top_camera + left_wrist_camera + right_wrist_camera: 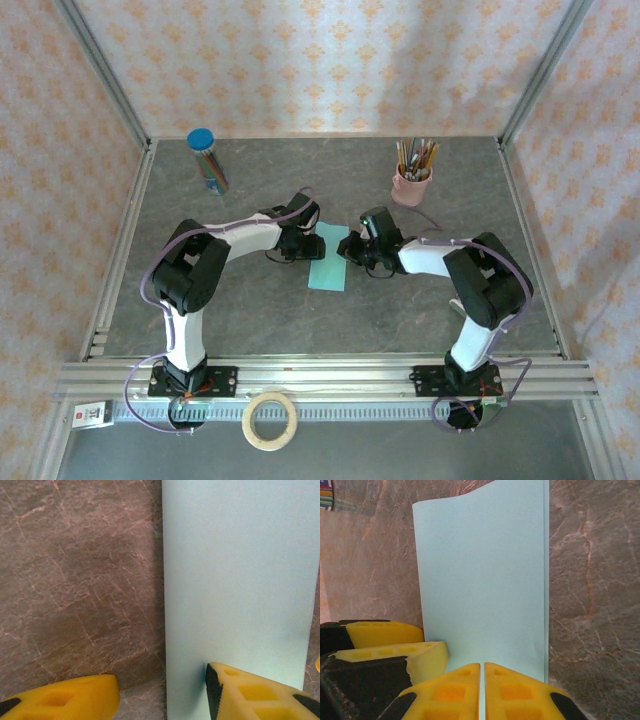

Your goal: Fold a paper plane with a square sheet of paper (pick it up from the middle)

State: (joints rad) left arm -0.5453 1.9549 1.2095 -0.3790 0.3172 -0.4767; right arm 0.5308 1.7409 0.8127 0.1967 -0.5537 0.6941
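Right pincer: jaws closed together, tips over middle part of paper | left pincer: jaws partly apart, astride paper's long edge, one finger over paper, one over tabletop | paper: turquoise rectangle, flat, mid-tabletop between both pincers | far side: pen cup, pencil tube

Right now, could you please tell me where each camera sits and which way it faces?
Top external: above and behind the bases, looking down at the table; both arms, left gripper and right gripper flank the paper.
Left wrist: looks down past its spread fingers at the paper's edge.
Right wrist: looks down past its shut fingers along the paper.
Shared by all: the paper.
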